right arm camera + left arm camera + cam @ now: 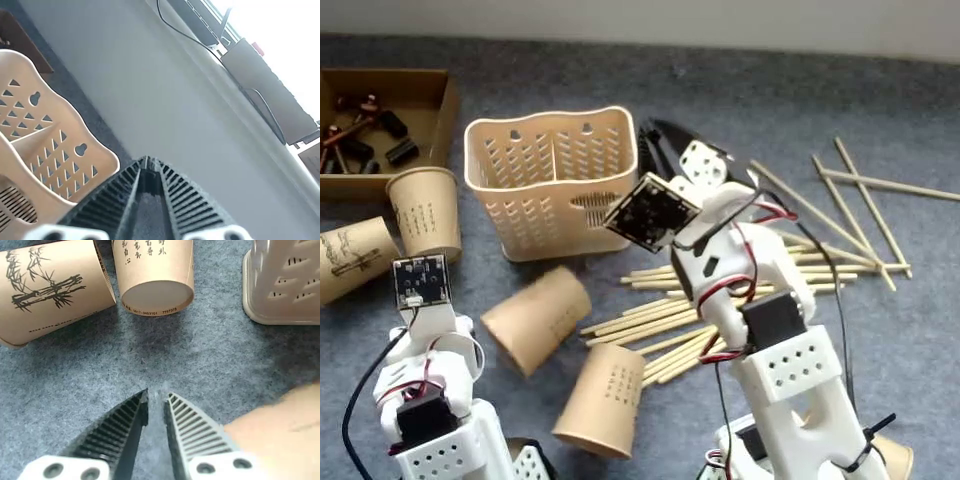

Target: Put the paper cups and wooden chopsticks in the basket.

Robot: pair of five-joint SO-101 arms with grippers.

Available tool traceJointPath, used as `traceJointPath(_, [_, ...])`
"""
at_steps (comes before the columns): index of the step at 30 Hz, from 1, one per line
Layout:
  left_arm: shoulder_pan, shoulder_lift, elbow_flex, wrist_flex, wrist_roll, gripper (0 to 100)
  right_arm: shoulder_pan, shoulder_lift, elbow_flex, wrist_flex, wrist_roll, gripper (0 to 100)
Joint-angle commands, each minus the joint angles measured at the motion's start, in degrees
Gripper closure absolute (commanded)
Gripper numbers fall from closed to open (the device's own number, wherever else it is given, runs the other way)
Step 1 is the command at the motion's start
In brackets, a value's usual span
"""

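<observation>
Beige basket [552,185] is seen empty, paper cups [535,318] and wooden chopsticks [640,320] left scattered beside it, the left gripper [156,396] held slightly parted and the right gripper [148,161] clenched near its rim, nothing grasped.

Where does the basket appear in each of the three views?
High view: basket, upper middle of the picture.
Left wrist view: its lower corner, across the grey mat from the bamboo-print cup.
Right wrist view: its rim and divider, close beside the right gripper.
Shared landmark: that grey mat.
</observation>
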Motion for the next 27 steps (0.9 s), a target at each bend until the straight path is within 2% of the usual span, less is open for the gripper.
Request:
traceJointPath(1, [-0.40, -0.13, -0.31, -1.32, -0.26, 93, 0.84, -3.47, 1.01, -0.57, 0.35, 99.3])
traceJointPath(5, [-0.40, -0.13, -0.31, -1.32, -0.26, 93, 1.10, -11.03, 2.15, 7.08, -2.90, 99.3])
traceJointPath(11, [-0.84, -0.13, -0.92, -1.32, -0.18, 93, 0.92, -18.07, 1.98, 26.59, -11.08, 99.3])
traceJointPath(17, [-6.73, -0.13, -2.42, -1.32, 0.09, 93, 0.31, -18.51, 1.89, 36.70, -18.99, 99.3])
traceJointPath(27, [-7.96, -0.13, -2.42, -1.41, 0.09, 93, -15.69, -18.15, -3.38, 57.19, -26.64, 99.1])
